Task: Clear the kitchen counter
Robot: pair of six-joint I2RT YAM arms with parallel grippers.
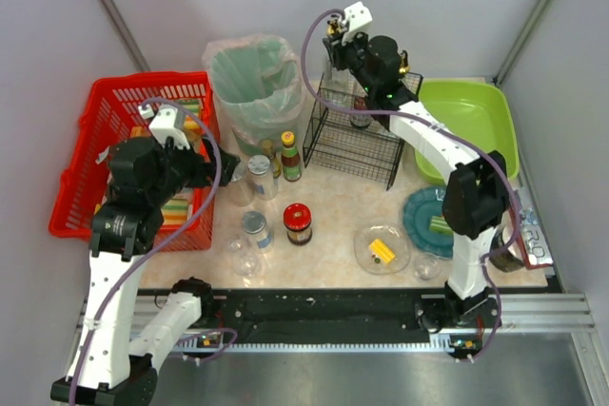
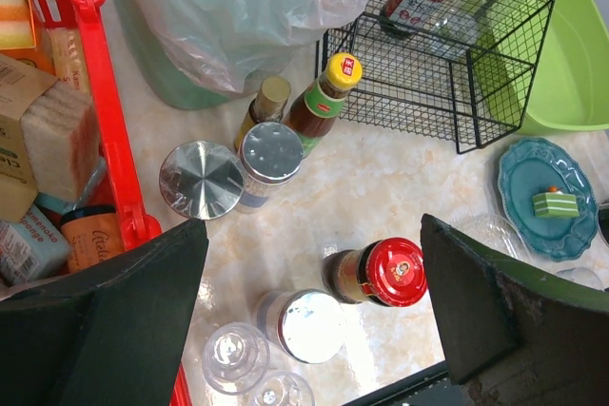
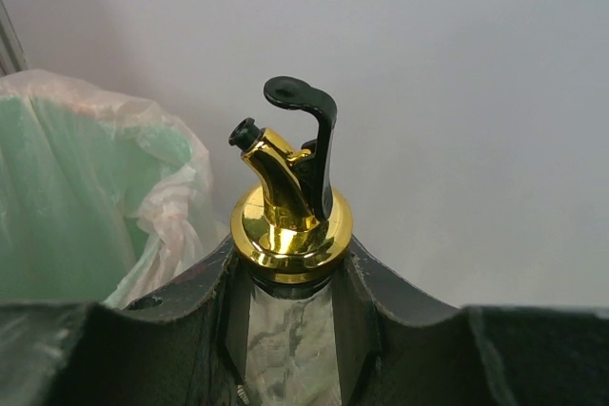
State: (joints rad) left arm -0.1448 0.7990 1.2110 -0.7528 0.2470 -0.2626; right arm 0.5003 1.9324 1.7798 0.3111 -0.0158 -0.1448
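Gold-spout bottle (image 3: 285, 225) upright, clamped in R gripper (image 3: 290, 311), part-closed, at rack (image 1: 357, 140) far side | L gripper (image 2: 309, 316) wide open, empty, over jars (image 2: 381, 273) on counter (image 1: 333, 225) left of rack | R arm nearer rack; bottle axis vert.

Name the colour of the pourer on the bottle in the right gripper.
Gold metal pourer, black spout and lever; clearest in right wrist view.

Even brightness, soft shadows on counter (image 1: 333, 208)
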